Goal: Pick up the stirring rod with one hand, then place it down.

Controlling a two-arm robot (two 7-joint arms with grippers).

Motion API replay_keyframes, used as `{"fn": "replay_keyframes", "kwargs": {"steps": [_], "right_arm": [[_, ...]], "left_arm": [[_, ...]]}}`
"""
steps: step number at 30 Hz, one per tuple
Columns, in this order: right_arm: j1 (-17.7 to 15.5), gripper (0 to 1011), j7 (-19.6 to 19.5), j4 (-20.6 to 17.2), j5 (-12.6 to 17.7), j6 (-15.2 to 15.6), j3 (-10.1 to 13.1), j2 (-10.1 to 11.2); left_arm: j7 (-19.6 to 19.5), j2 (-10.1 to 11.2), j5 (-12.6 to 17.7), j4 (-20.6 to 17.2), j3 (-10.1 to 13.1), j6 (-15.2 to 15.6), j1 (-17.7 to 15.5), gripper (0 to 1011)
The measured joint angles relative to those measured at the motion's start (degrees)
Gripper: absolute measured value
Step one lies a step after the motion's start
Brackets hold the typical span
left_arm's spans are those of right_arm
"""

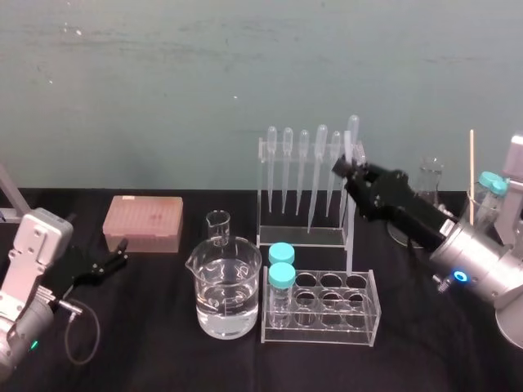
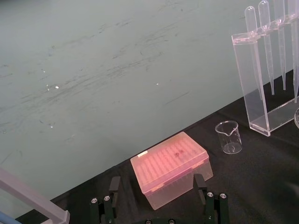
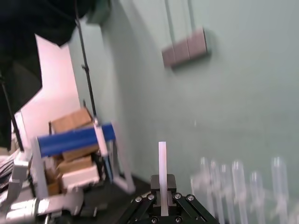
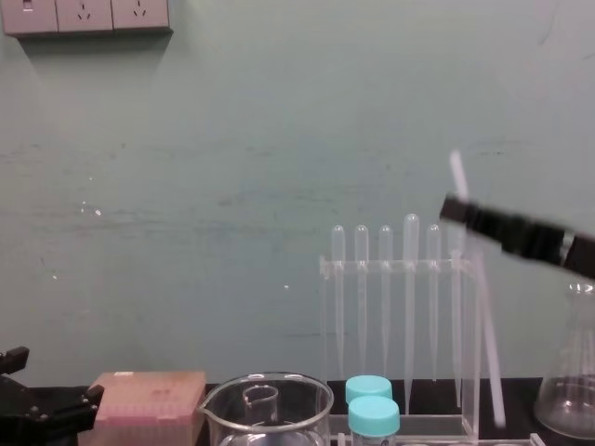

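Observation:
The stirring rod (image 1: 350, 237) is a thin translucent-white stick hanging almost upright, slightly tilted, above the back right of the clear test-tube rack (image 1: 372, 314). My right gripper (image 1: 346, 166) is shut on the rod near its upper end, with a short stub poking above the fingers. The chest view shows the rod (image 4: 483, 316) slanting down in front of the pipette stand, below the right gripper (image 4: 456, 206). In the right wrist view the rod (image 3: 162, 163) stands up between the closed fingers of the right gripper (image 3: 162, 198). My left gripper (image 1: 114, 261) rests low at the left, open, its fingers (image 2: 114, 186) wide apart.
A clear stand (image 1: 302, 237) holding several pipettes is behind the rod. A water-filled beaker (image 1: 225, 294), a small beaker (image 1: 217, 224) and a pink tip box (image 1: 144, 222) sit to the left. Two blue-capped tubes (image 1: 281, 278) stand in the rack. A flask (image 1: 426, 188) is at right.

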Motion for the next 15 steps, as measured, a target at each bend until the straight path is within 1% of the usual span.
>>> {"fn": "replay_keyframes", "kwargs": {"steps": [2, 3, 5, 6, 7, 8, 9, 14, 15], "right_arm": [[-0.1, 71, 0.19, -0.24, -0.8, -2.6, 0.28, -0.21], [-0.2, 71, 0.24, -0.29, -2.06, -5.25, 0.49, -0.42], [-0.37, 71, 0.21, -0.29, -3.85, -8.27, 0.69, -0.66], [-0.47, 71, 0.16, -0.24, -4.87, -9.84, 0.81, -0.78], [-0.68, 71, -0.08, 0.05, -6.79, -12.86, 1.08, -1.07], [-0.78, 71, -0.21, 0.22, -7.65, -14.15, 1.23, -1.21], [-0.96, 71, -0.45, 0.57, -9.16, -16.63, 1.57, -1.47], [-1.14, 71, -0.27, 2.05, -10.82, -20.6, 2.57, -2.08], [-1.18, 71, -0.16, 2.41, -10.89, -20.89, 2.7, -2.19]], "left_arm": [[0.0, 0.0, 0.0, 0.0, 0.0, 0.0, 0.0, 1000], [0.0, 0.0, 0.0, 0.0, 0.0, 0.0, 0.0, 1000], [0.0, 0.0, 0.0, 0.0, 0.0, 0.0, 0.0, 1000], [0.0, 0.0, 0.0, 0.0, 0.0, 0.0, 0.0, 1000], [0.0, 0.0, 0.0, 0.0, 0.0, 0.0, 0.0, 1000], [0.0, 0.0, 0.0, 0.0, 0.0, 0.0, 0.0, 1000], [0.0, 0.0, 0.0, 0.0, 0.0, 0.0, 0.0, 1000], [0.0, 0.0, 0.0, 0.0, 0.0, 0.0, 0.0, 1000], [0.0, 0.0, 0.0, 0.0, 0.0, 0.0, 0.0, 1000]]}}
